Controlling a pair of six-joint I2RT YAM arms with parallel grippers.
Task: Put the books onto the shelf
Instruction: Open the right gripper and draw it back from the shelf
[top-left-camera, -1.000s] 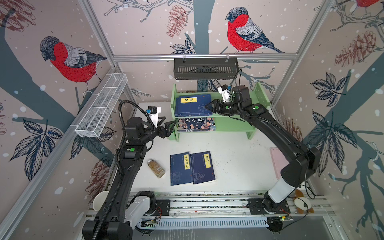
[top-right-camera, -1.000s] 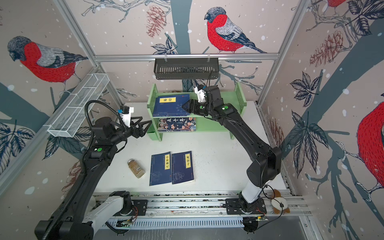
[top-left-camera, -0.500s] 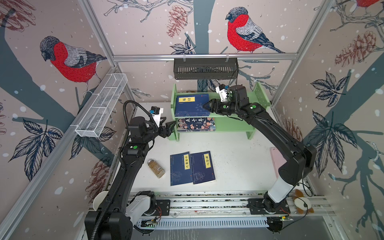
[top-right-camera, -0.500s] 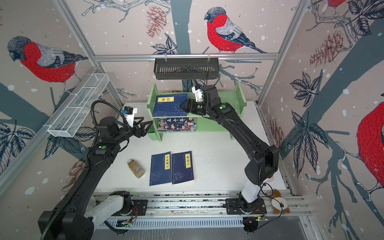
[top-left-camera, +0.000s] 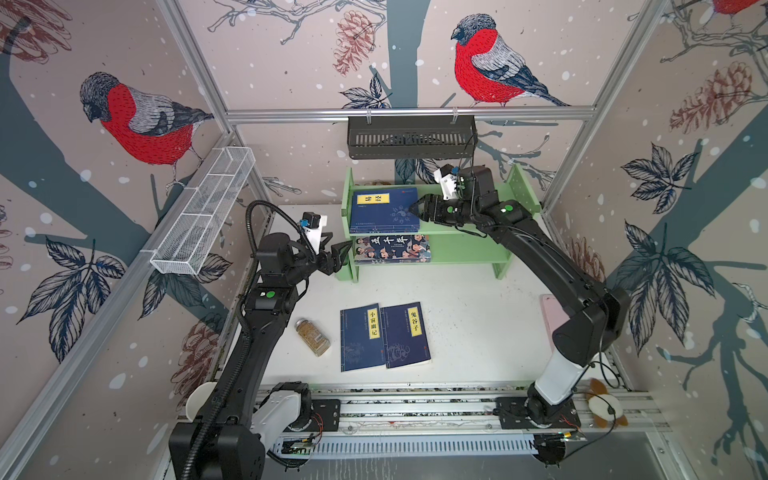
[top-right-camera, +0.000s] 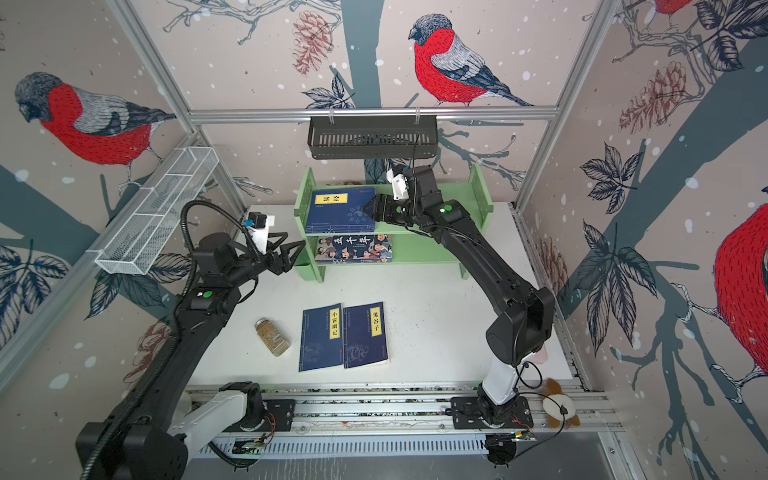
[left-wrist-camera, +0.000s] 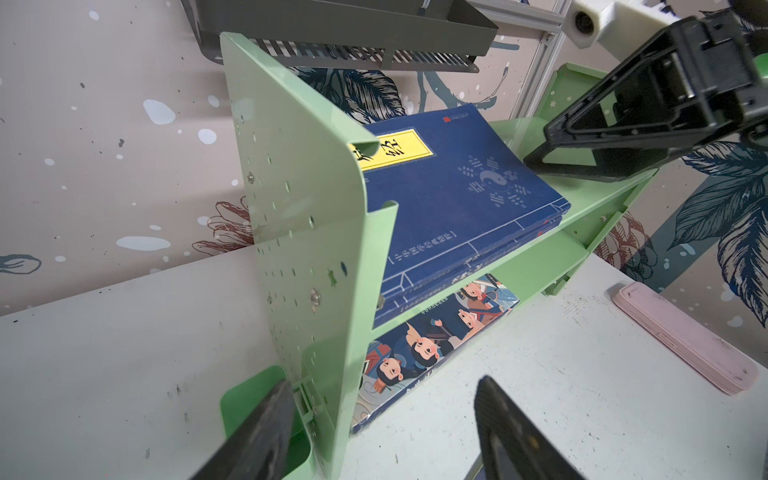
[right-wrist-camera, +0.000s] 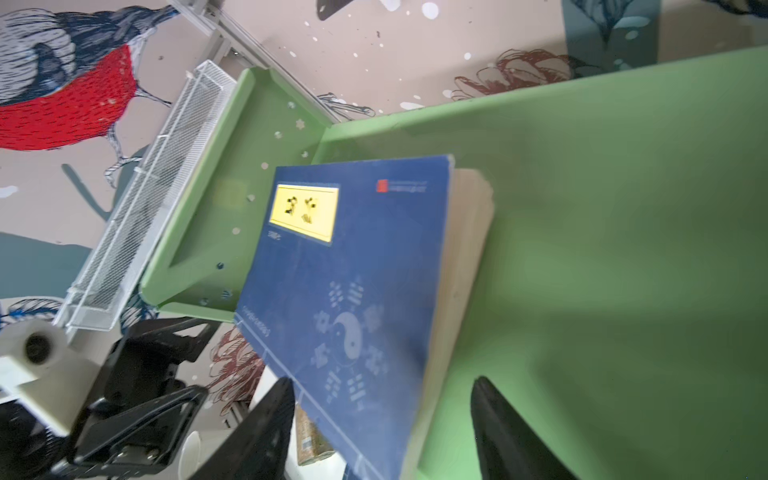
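Placing step: right hand (top-left-camera: 413, 208), jaws wide, stood at the navy stack (top-left-camera: 382, 210) on the shelf's (top-left-camera: 465, 245) top tier; left hand (top-right-camera: 295, 240), equally wide, empty. Two books (top-left-camera: 384, 334) on the bench (top-left-camera: 478, 332) probably needed fetching next.

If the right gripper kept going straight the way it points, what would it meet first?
Most likely the navy books on the top tier of the shelf: the open right gripper points at their near edge, apparently right at it, though contact is unclear.
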